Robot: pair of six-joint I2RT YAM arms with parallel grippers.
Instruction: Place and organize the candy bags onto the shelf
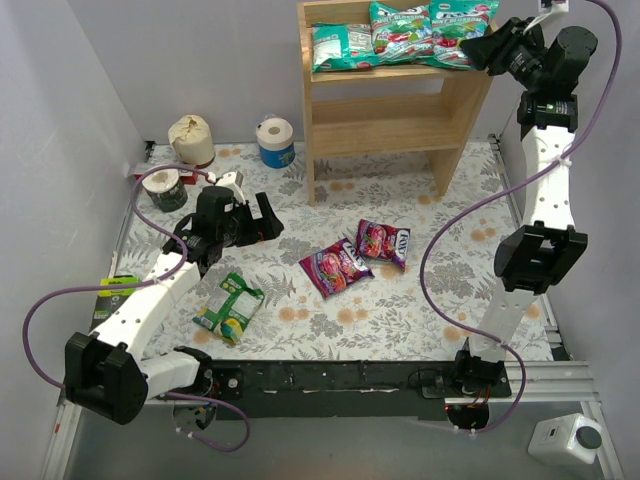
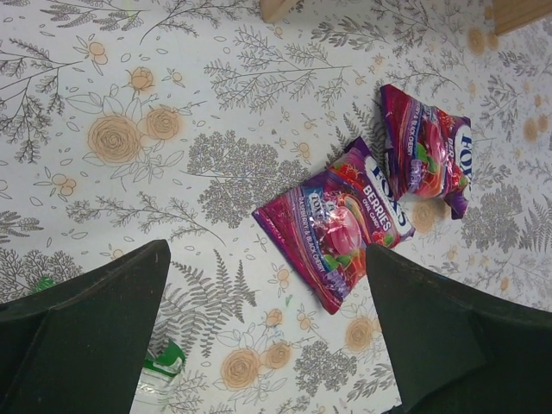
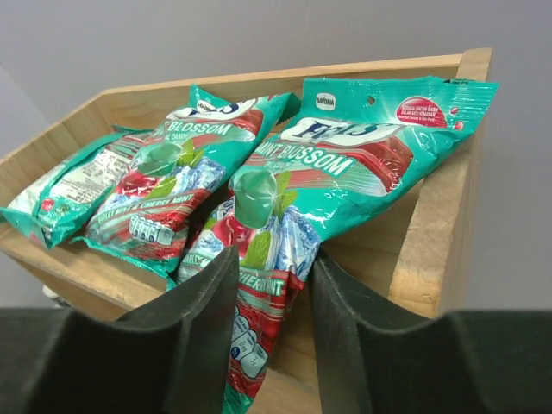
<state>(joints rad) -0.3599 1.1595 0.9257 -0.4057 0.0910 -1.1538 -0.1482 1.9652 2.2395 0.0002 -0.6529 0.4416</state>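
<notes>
**Three teal bags up, three bags on the table: seat the right one squarely**

Three teal bags lie side by side on the top tier (image 1: 345, 73) of the shelf (image 1: 460, 110): the left teal bag (image 3: 69, 185), the middle teal bag (image 3: 172, 190) and the right teal bag (image 3: 362, 164). Your right gripper (image 3: 274, 254) is at the near end of that right bag. The bag's lower edge sits in the narrow gap between the fingers, and you cannot tell from these views whether they pinch it or merely straddle it.

The bag seems to overhang the tier's front edge and lap onto the middle bag. If you have hold of it, nudge it back and toward the side panel until it rests flat. Then part the fingers fully and draw away along the bag's length, so the glossy film is not dragged off with you.

Your left gripper (image 1: 262, 220) hovers above the table (image 1: 440, 290) with its jaws spread wide and nothing in them. The nearer purple bag (image 2: 341, 228) and the farther purple bag (image 2: 427, 164) lie touching just ahead of it. The green-and-yellow bag (image 1: 230, 307) lies apart, closer to the arm bases. The lower tier (image 1: 385, 133) looks free for them.
</notes>
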